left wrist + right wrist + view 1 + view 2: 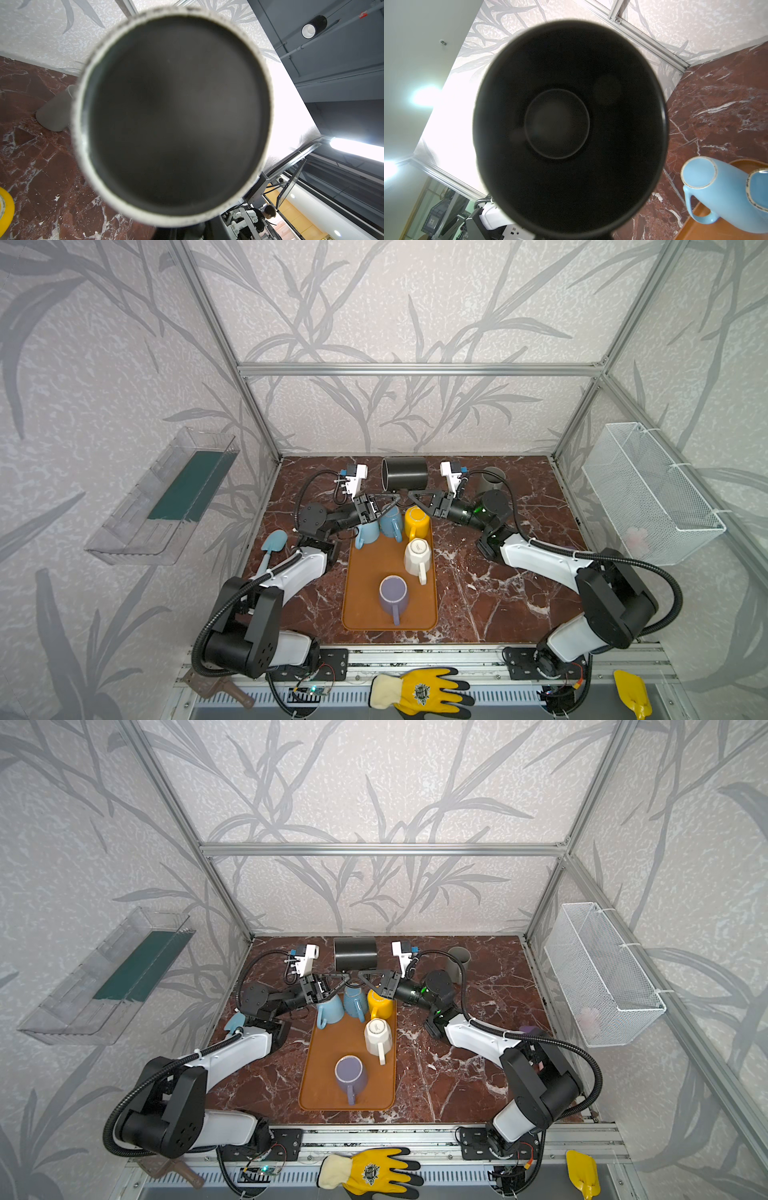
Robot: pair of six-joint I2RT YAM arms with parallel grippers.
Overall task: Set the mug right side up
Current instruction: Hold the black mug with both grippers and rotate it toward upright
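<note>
Two grippers were engaged at once. The left gripper [392, 501] and the right gripper [412, 494] were found tip to tip beneath the black mug [405, 477], and both pairs of jaws were clenched. What exactly was pinched could not be made out in the dark patch under the mug. A grip on its handle or lower wall was judged likely, since the mug was carried clear of the table [498, 593] with nothing else under it.

The mug was held on its side in the air, above the far end of the orange tray [365, 572] and near the back wall. In the left wrist view it was met base-on, with a pale ring around a flat dark disc. In the right wrist view its dark inside was looked into, so the mouth was judged to be turned toward the right arm.

The step in hand was judged to be the mid-air turn, with the mug shared between the arms and roughly half the rotation left to be made. For the next move, one grip would need to be released so that the other wrist could be rolled until the mouth faced up. A bare spot would then have to be chosen for setting down, since the blue mugs [368, 533] and the yellow mug [417, 522] were crowded just below.
</note>
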